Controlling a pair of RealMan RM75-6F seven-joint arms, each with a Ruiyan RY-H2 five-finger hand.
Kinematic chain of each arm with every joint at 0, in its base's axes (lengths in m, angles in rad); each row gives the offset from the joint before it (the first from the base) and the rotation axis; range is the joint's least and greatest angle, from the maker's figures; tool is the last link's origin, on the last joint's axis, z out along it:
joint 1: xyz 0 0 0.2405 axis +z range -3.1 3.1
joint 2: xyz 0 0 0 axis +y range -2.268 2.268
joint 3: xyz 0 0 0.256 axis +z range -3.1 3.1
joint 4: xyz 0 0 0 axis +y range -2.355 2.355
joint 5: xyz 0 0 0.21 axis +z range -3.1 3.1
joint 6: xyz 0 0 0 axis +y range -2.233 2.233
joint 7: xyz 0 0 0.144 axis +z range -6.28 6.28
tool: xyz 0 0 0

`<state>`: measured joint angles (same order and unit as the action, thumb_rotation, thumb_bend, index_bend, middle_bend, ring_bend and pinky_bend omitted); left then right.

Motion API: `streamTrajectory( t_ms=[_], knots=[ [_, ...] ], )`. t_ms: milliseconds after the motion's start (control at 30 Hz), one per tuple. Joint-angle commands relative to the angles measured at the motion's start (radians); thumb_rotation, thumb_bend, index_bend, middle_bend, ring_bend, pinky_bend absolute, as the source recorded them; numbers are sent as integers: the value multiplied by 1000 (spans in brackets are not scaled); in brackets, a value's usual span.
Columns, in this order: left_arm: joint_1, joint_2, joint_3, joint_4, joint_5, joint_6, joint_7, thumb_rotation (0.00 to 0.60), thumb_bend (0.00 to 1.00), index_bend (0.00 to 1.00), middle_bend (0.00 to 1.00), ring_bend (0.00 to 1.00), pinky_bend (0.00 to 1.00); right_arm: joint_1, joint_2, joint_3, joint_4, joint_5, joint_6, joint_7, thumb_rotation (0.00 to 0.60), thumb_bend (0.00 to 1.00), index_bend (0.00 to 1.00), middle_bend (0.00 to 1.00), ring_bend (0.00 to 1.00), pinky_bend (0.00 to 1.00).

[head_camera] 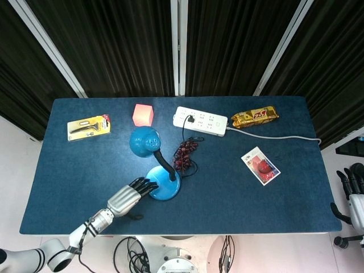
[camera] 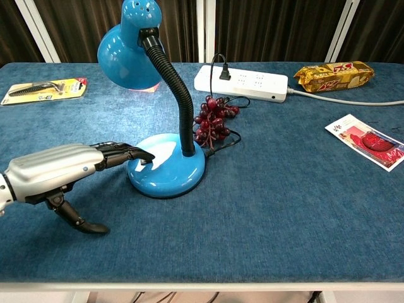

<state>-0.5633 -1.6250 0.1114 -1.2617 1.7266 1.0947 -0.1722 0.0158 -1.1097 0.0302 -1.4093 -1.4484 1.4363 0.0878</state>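
The left hand's (camera: 60, 172) fingers (camera: 129, 153) are stretching forward, gripping nothing, their tips resting on the blue lamp's (camera: 165, 165) base at its small switch. The hand is lying low over the desk (camera: 284, 202), thumb pointing down. The right hand (head_camera: 354, 193) is hanging off the desk's side, fingers apart.

A lab test bench: blue-clothed table (head_camera: 85, 170) (black curtains (head_camera: 114, 45) behind) strewn with props.
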Motion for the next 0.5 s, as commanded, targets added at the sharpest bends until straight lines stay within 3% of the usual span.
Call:
streamTrajectory(
  t_ms=[33,500],
  knots=[
    [-2,-1,1,-1,-4,-2,3,600,135,0,55,0,0,-1,0,0,3,2,-1,4,600,278,0,0,0,0],
    [-7,-18,7,17,-22,-8,-9,600,135,0,55,0,0,-6,-2,2,9,-2,3,11,600,283,0,0,0,0]
  ],
)
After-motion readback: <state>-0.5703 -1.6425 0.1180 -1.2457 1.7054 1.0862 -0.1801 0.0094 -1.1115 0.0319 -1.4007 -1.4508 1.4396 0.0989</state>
